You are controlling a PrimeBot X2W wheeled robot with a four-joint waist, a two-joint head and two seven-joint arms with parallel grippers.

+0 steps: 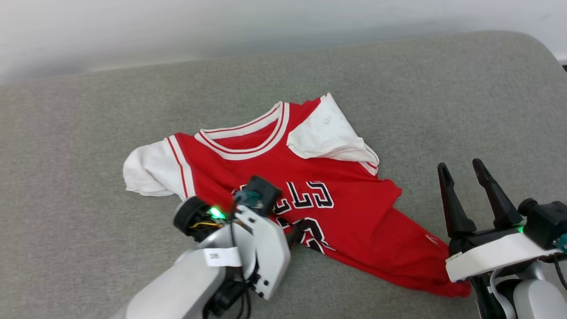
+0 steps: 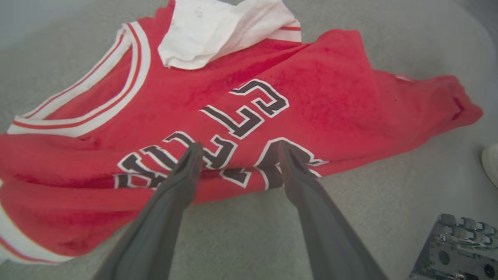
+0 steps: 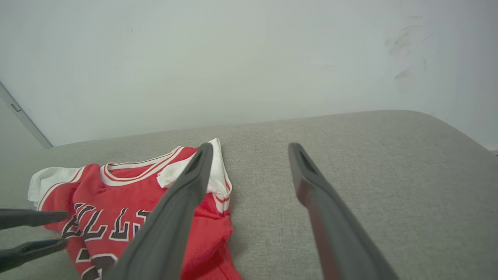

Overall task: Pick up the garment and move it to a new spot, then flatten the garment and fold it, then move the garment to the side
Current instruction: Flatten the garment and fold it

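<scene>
Behind left arm (image 1: 261, 248), part of garment (image 1: 354, 212)

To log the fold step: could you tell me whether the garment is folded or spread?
Spread, not folded: the garment lies rumpled, front up, one white sleeve flopped inward.

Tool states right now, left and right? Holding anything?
Left tool: open, nothing held, tips at the garment lettering.
Right tool: open, empty.
</scene>
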